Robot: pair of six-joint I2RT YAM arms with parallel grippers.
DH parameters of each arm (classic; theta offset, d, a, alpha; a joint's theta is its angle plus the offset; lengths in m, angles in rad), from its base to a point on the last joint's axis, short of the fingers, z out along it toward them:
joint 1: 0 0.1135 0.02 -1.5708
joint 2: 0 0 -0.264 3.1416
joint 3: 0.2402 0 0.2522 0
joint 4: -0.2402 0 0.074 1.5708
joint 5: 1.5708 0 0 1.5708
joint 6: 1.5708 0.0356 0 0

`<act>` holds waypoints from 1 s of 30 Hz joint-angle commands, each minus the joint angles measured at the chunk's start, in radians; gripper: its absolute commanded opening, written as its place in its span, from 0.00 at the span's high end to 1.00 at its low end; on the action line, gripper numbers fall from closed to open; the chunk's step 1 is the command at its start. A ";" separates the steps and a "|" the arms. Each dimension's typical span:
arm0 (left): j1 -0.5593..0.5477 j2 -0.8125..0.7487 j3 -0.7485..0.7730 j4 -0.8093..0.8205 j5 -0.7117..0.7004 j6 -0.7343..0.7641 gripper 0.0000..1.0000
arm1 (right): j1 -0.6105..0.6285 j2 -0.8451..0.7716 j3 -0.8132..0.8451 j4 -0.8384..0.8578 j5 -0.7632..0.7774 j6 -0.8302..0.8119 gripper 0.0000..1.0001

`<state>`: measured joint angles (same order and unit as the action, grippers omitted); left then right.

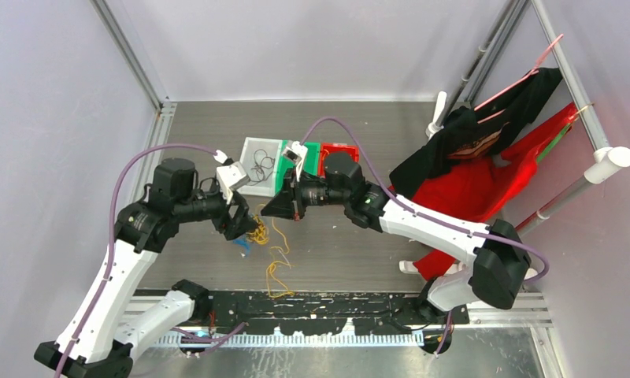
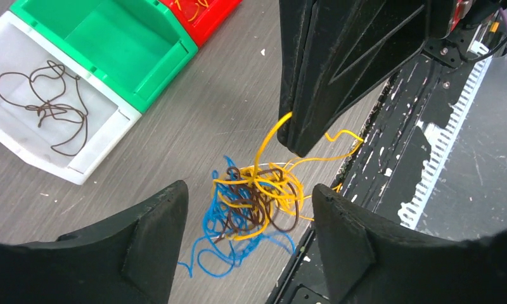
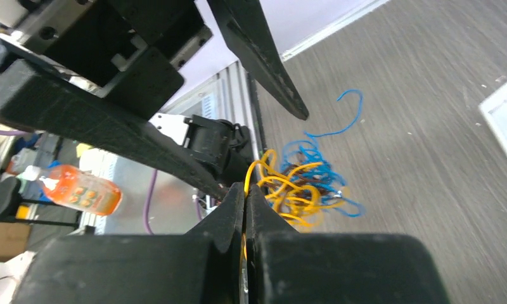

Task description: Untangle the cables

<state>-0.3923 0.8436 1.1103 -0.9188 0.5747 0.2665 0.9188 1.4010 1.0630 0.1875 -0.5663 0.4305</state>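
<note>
A tangle of yellow-orange, blue and dark brown cables [image 2: 254, 206] lies on the grey table, between my two grippers; it also shows in the top view [image 1: 257, 233] and the right wrist view [image 3: 301, 187]. My right gripper [image 3: 246, 189] is shut on one yellow cable that runs up out of the tangle; its tip shows in the left wrist view [image 2: 293, 136] just above the tangle. My left gripper [image 2: 250, 193] is open, its fingers [image 2: 156, 234] well above the tangle, holding nothing. A loose yellow cable [image 1: 277, 266] trails toward the near edge.
A white bin [image 2: 105, 149] holding a brown cable [image 2: 48, 111], a green bin [image 2: 156, 82] and a red bin [image 2: 206, 25] stand behind the tangle. A black perforated rail [image 1: 335, 303] runs along the near edge. Red and black garments [image 1: 485, 181] hang at right.
</note>
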 commanded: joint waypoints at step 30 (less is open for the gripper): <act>0.004 -0.105 -0.075 0.152 -0.246 0.051 1.00 | -0.086 0.080 0.065 -0.054 -0.191 0.072 0.79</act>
<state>-0.3923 0.7540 1.0214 -0.8051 0.4362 0.2958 0.8364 1.4910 1.0927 0.2153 -0.7860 0.5949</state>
